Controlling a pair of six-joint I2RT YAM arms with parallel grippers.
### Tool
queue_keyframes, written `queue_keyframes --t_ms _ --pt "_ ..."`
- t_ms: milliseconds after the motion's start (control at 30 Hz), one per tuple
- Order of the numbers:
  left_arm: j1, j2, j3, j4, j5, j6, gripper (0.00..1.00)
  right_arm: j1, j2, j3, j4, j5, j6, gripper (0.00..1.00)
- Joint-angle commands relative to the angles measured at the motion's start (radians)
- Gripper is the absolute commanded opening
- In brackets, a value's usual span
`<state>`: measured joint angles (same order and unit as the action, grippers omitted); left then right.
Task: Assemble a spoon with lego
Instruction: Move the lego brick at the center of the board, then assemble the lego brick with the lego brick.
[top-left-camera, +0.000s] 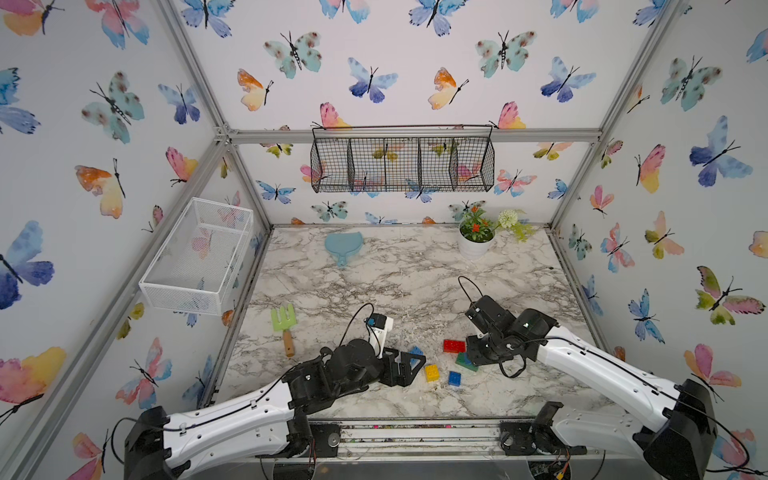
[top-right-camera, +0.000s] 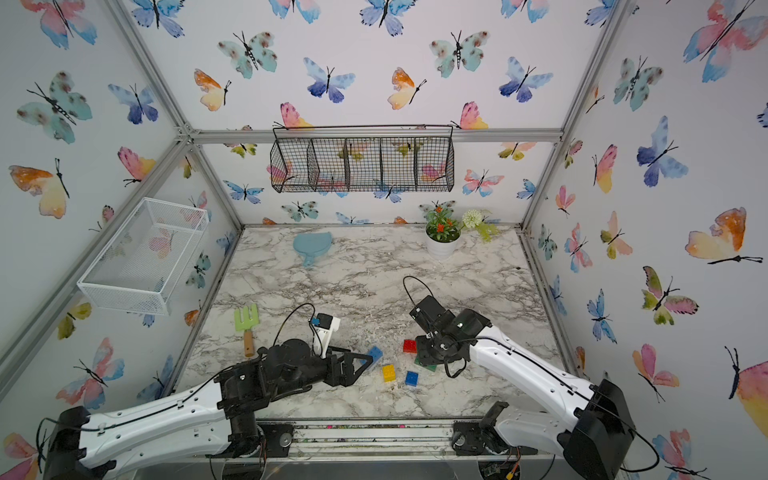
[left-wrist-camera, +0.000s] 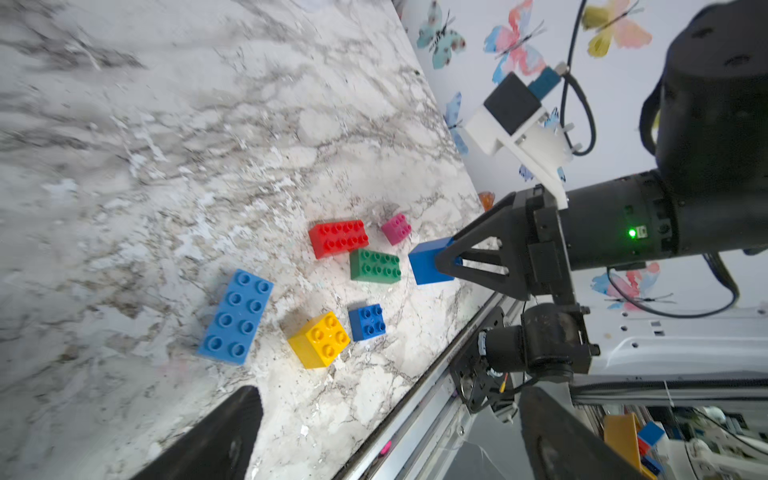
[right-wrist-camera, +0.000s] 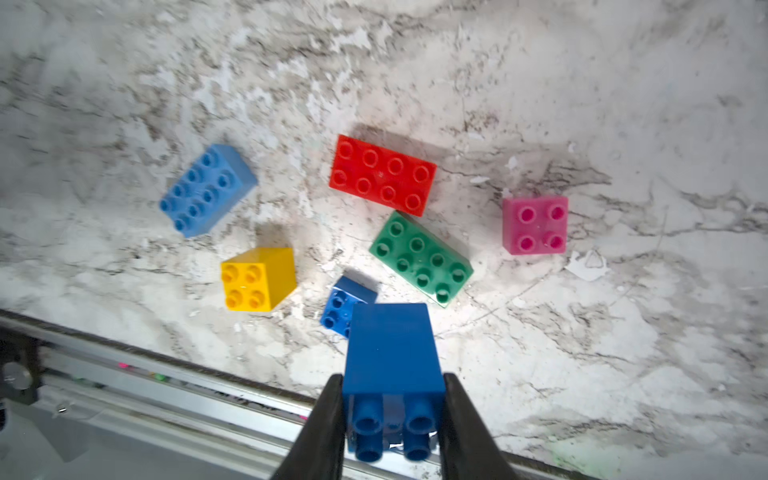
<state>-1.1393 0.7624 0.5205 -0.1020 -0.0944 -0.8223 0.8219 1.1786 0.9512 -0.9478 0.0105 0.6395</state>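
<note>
Right end effector (right-wrist-camera: 392, 384) is clamping a short blue brick (right-wrist-camera: 390, 345), holding it off the table (right-wrist-camera: 623, 104). Left end effector (left-wrist-camera: 388, 392) is standing spread wide, gripping nothing. Six loose bricks (right-wrist-camera: 382, 174) are lying studs-up, unjoined, near the table's front edge.

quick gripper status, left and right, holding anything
left gripper: open, holding nothing
right gripper: closed on a small blue brick, lifted off the table
</note>
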Motion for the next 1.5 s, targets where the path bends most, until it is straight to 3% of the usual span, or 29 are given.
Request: queue_keyframes --t_ms 0,233,400,833,1467 --pt "0.011 -0.085 0.001 -0.167 -0.163 0.011 0.98 0.041 0.020 0.045 0.009 -0.070 0.037 0.04" --pt "0.016 -0.227 -0.055 -0.240 -0.220 -0.026 0.98 0.225 0.188 0.115 0.091 -0.070 0.093 0.04" --pt "0.016 -0.292 -0.074 -0.267 -0.232 -0.040 0.98 0.280 0.277 0.152 0.110 -0.046 0.104 0.04" --pt "0.016 -0.323 -0.088 -0.282 -0.208 -0.044 0.98 0.292 0.378 0.202 0.066 0.025 0.107 0.04" --pt "0.016 -0.354 -0.106 -0.291 -0.206 -0.047 0.98 0.292 0.416 0.181 0.064 0.037 0.101 0.04"
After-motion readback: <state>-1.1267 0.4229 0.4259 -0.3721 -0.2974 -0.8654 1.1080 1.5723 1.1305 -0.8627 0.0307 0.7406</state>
